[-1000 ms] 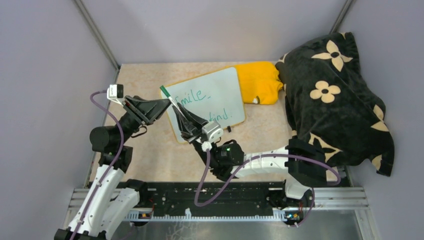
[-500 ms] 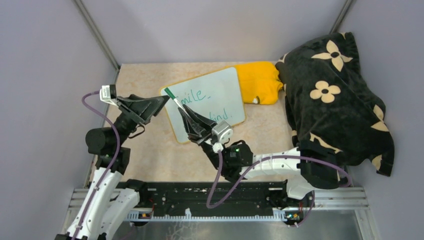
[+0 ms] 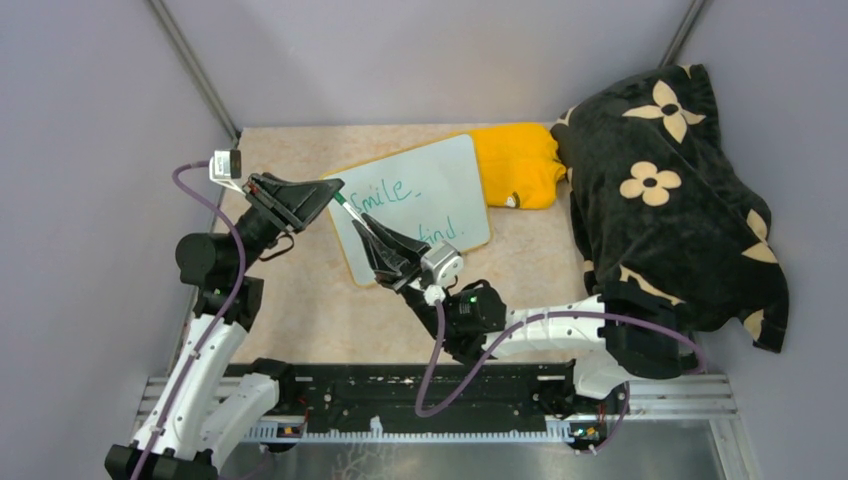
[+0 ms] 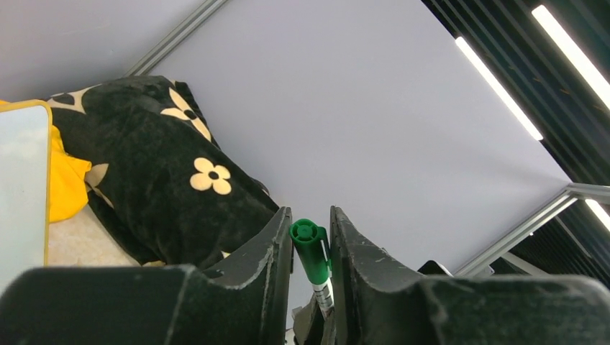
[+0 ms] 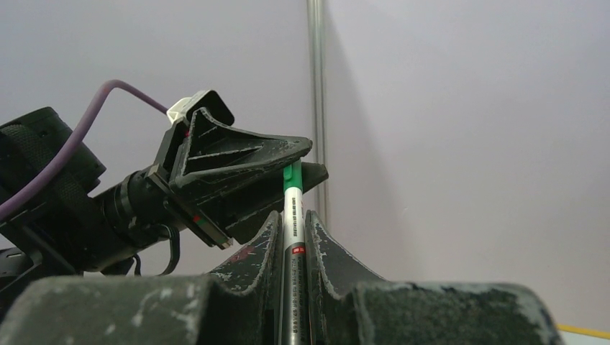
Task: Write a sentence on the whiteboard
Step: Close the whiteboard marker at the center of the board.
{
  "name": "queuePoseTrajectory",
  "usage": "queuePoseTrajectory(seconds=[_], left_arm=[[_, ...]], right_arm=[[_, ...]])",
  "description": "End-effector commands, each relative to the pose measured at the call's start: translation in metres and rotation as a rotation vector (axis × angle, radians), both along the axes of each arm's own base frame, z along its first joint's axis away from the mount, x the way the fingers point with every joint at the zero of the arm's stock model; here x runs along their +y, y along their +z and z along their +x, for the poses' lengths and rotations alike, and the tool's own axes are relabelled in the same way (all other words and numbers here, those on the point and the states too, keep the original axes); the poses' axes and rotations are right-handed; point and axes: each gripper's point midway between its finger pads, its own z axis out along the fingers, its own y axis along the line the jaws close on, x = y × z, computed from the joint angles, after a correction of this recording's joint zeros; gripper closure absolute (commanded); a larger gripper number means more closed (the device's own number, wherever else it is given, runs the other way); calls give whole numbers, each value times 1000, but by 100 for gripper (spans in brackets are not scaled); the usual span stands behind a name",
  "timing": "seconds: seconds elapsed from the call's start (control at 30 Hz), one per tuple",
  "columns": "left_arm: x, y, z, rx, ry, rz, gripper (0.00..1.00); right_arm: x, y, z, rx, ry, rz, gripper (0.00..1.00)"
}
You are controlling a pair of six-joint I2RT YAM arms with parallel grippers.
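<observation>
Green writing [image 3: 400,190] "Smile", "find" on whiteboard [image 3: 452,172]; right pincer [image 5: 293,223] clamps marker [image 5: 291,194], left pincer [image 4: 310,219] straddles its cap [image 4: 309,251], grip unclear.

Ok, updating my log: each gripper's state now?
Left gripper: around green plastic marker cap; grip cannot be told.
Right gripper: closed, holding white marker pen.

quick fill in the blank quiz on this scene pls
The right tool is shut on a ___ marker.
The fingers of the left tool flank the marker's ___.
The cloth beside the whiteboard is ___.
Missing words: green; cap; yellow.
</observation>
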Motion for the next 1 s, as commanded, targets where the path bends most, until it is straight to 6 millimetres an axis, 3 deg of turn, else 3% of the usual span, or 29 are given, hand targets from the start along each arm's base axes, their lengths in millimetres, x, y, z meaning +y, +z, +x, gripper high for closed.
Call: queuePoseTrajectory(seconds=[0.0,0.1,0.13,0.4,0.67,0.97], left_arm=[[-3,9,-12,-55,-34,15,72],[-4,6,-13,-46,-43,22,97],[-5,3,-12,-33,-45,24,100],[-7,-22,-13,52,-82,22,100],[-12,-45,-16,111,-112,26,100],[-37,-55,-27,119,-176,49,100]], right_arm=[[-11,15,-4,-1,11,64,100],[-9,13,-2,8,-2,53,100],[-8,12,0,13,-11,51,100],[-1,7,11,17,-70,39,100],[9,18,19,15,-96,65,100],[23,28,28,16,-93,72,100]])
